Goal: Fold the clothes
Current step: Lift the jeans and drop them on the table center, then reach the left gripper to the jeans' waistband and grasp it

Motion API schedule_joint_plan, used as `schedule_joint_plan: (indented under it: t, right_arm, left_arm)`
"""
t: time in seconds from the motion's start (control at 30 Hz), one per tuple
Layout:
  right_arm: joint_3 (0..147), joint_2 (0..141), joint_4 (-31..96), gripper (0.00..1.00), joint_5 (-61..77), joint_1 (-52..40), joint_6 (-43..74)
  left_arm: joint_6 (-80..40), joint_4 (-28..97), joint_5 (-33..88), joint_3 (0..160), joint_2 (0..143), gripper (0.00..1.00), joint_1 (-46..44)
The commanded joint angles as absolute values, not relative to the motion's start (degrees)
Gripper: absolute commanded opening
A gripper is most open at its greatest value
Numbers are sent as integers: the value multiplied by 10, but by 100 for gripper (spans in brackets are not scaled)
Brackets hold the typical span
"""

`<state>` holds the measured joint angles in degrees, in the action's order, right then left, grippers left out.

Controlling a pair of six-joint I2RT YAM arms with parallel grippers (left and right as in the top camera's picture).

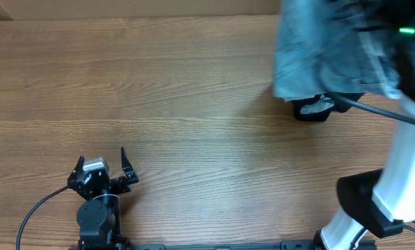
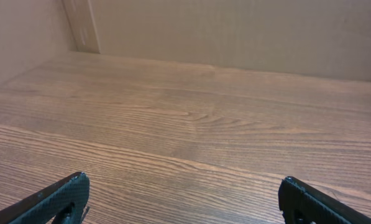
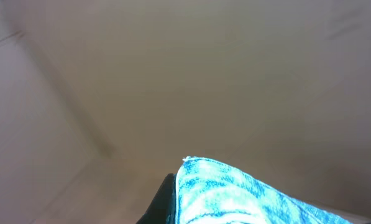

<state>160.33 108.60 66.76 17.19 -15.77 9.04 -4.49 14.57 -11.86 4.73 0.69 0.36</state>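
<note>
The pale light-blue denim trousers (image 1: pixel 318 48) hang bunched and blurred at the far right, lifted off the wooden table (image 1: pixel 158 90). My right gripper (image 1: pixel 313 107) holds the bundle, out of sight of the overhead view. In the right wrist view one black finger (image 3: pixel 166 198) shows, and the denim (image 3: pixel 247 196) is draped over the jaws and hides the other finger. My left gripper (image 1: pixel 101 157) is open and empty at the near left, low over the table; it also shows in the left wrist view (image 2: pixel 184 186) with its fingers wide apart. What looks like a black garment lies on the table, partly hidden by the trousers.
The right arm's white link (image 1: pixel 395 180) and a black cable (image 1: pixel 388 111) cross the right side. Plain beige walls (image 2: pixel 235 31) stand behind the table's far edge.
</note>
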Motion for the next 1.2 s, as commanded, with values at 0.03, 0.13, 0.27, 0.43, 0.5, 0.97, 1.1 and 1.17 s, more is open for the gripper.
schedule_joint_plan:
  t: [0.03,0.13,0.27,0.43,0.5,0.97,1.1,1.17]
  right_arm:
    - [1481,1125,647,42,231,-322,48]
    - [1452,1148,672,100,203,-371,4]
    - [1464,1121,684,100,145,-347,9]
    - [1463,1081,778,100,124,-223,50]
    - [1455,1085,832,100,94,-185,61]
    - [1309,1087,854,99,136,-19,40]
    - [1286,1085,865,98,136,-16,25]
    - [1286,1075,873,98,136,-8,25]
  left_arm:
    - [-53,143,-124,45,3,100,4]
    - [-53,143,-124,45,3,100,4]
    - [-53,143,-124,45,3,100,4]
    - [-53,143,-124,45,3,100,4]
    - [-53,143,-124,45,3,100,4]
    - [-53,143,-124,45,3,100,4]
    - [-53,143,-124,45,3,100,4]
    - [-53,143,-124,45,3,100,4]
